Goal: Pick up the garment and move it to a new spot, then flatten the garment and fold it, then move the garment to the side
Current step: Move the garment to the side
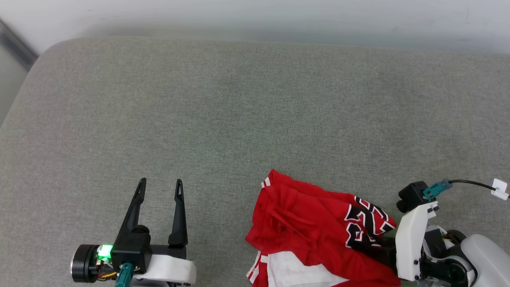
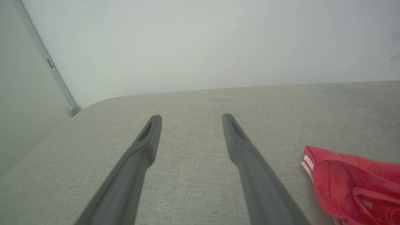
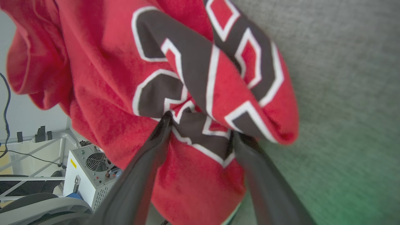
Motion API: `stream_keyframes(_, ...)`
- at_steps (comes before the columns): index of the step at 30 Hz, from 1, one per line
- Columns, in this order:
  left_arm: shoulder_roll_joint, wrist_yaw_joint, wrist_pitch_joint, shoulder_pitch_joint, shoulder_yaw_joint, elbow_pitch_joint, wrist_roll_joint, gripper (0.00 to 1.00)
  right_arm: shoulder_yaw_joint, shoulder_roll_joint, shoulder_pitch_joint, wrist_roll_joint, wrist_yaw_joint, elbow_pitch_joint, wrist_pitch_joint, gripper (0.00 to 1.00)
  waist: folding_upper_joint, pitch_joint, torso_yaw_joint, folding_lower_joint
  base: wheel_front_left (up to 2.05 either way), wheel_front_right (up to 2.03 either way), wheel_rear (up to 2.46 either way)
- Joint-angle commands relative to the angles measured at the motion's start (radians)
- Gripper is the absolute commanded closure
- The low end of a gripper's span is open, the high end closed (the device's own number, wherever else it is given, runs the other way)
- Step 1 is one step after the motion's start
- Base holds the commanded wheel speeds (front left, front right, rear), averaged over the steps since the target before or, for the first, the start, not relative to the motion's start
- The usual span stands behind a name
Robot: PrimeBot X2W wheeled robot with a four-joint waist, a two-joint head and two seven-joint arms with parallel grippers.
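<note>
The garment [image 1: 303,223] lies crumpled at the near edge of the grey, fabric-covered bench [image 1: 239,99], in the lower centre-right of the head view. Its red body is bunched into folds. Part of the black, white-edged print faces up on its right side, and a white sleeve [image 1: 295,271] with red-and-white striped trim sits at the bottom of that view. The right end effector [image 3: 200,125] reaches into the garment from the right. In the right wrist view its two dark fingers [image 3: 147,162] stand wide apart, with a stretch of the printed cloth lying between them and their tips tucked under a fold. They are spread about as far as the other arm's fingers, and I cannot tell whether the tips catch any cloth. To the left in that view the garment hangs past the bench edge, with a white box with a fan grille [image 3: 93,168] below it. In the head view the right arm's white wrist housing [image 1: 414,239] sits just beside the print, with a teal connector and black cable [image 1: 438,187] above it. The left end effector [image 1: 160,182] hovers over bare bench at the lower left, well apart from the garment. Its fingers are spread wide with nothing between them, and a green light [image 1: 104,251] glows at its wrist. The left wrist view has the red cloth at its right edge, and a pale wall [image 2: 200,47] rises behind the bench.
</note>
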Motion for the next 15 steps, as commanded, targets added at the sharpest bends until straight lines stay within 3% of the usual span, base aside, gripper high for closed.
stream_keyframes(1, -0.001, 0.003, -0.002, -0.008, 0.000, 0.003, 0.001, 0.00, 0.060, 0.031, 0.026, -0.026, -0.017, 0.075, -0.016, 1.00, 0.0000, 0.001, 0.001, 0.0002, 0.00, 0.00, 0.00)
stream_keyframes(7, -0.002, 0.006, -0.002, 0.011, 0.001, 0.014, -0.003, 0.00, 0.138, -0.020, -0.026, -0.026, -0.017, 0.056, -0.109, 1.00, 0.0000, -0.037, -0.004, 0.0002, 0.00, 0.00, 0.00)
stream_keyframes(15, -0.003, 0.016, -0.002, 0.081, 0.024, 0.007, -0.010, 0.00, 0.239, -0.160, -0.125, -0.056, -0.010, -0.073, -0.239, 1.00, 0.0000, -0.132, -0.068, 0.0002, 0.00, 0.00, 0.00)
